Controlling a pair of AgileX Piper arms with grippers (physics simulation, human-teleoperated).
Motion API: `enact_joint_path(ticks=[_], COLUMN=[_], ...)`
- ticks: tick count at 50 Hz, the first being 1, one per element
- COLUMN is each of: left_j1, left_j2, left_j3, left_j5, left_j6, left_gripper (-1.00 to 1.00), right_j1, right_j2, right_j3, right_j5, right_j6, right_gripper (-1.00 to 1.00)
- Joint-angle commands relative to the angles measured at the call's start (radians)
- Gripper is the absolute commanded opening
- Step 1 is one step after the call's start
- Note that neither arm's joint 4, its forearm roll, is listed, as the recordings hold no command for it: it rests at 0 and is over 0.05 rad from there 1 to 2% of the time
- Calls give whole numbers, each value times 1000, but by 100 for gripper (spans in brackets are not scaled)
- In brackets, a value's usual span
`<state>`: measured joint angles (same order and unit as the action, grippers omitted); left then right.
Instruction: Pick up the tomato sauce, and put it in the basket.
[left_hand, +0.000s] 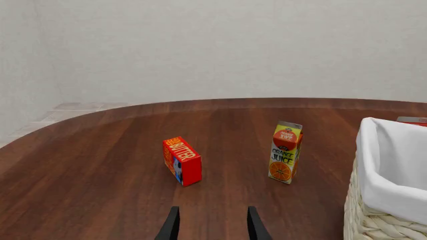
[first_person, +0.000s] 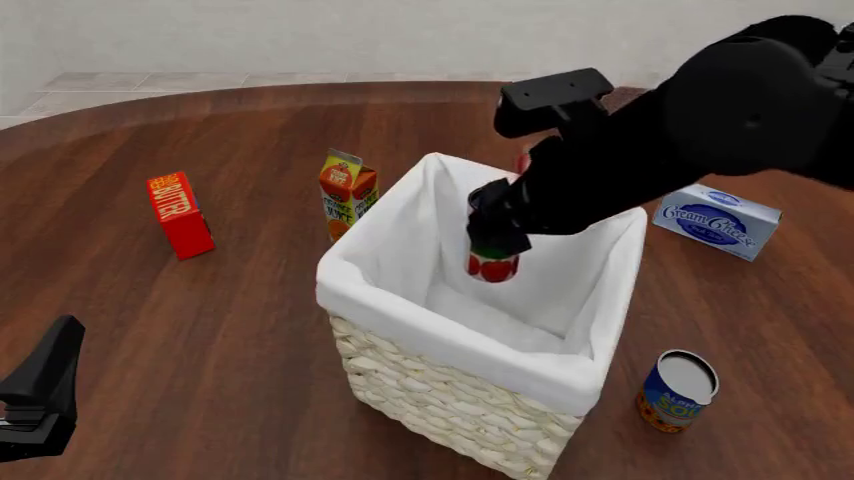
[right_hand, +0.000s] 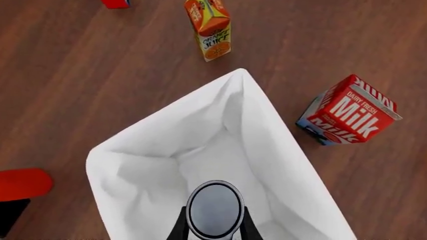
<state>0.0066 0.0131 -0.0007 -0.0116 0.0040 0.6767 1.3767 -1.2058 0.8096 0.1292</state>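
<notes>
Right gripper (right_hand: 212, 226) is clamped on the sauce (first_person: 493, 250), its dark fingers (right_hand: 179, 227) pressed to either side of the small cylinder, and I have the can hanging upright over the open mouth of the basket (first_person: 400, 360), above the white lining and not touching it. From the right wrist I see only the can's round grey metal top and dark rim; the label is hidden there, and the front view shows just its lower red tomato band under the black arm, which covers the rest. Woven pale straw shows on the basket's outer walls, with smooth white cloth folded over the square rim; its floor is hard to read, all flat white folds. My left gripper (left_hand: 212, 225) sits low near the bench's near-left corner, fingers parted with bare wood between them, only the two thin tips in frame. On the glossy dark wooden bench (first_person: 200, 330) stand a red butter box (first_person: 179, 214) and a tall gabled juice carton (first_person: 347, 194), both left of the basket. A red milk carton (right_hand: 347, 112) lies just behind the basket, almost wholly hidden by the arm in the front view. A pale blue cream cheese box (first_person: 721, 221) lies far right, and a blue and yellow can (first_person: 678, 390) stands near the basket's right corner.
</notes>
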Motion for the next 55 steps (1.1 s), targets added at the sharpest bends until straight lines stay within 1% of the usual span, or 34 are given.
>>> enact_joint_path(ticks=[1, 27, 33, 55], left_j1=[0, 0, 0, 0], left_j2=[0, 0, 0, 0], left_j3=[0, 0, 0, 0], left_j5=[0, 0, 0, 0], left_j6=[0, 0, 0, 0], left_gripper=[100, 100, 100, 100], right_j1=[-1, -4, -1, -2], right_j2=[19, 70, 87, 135], right_j3=[21, 53, 42, 58], right_j5=[-9, -42, -49, -89], right_j6=[25, 46, 48, 67], right_gripper=[-100, -100, -100, -100])
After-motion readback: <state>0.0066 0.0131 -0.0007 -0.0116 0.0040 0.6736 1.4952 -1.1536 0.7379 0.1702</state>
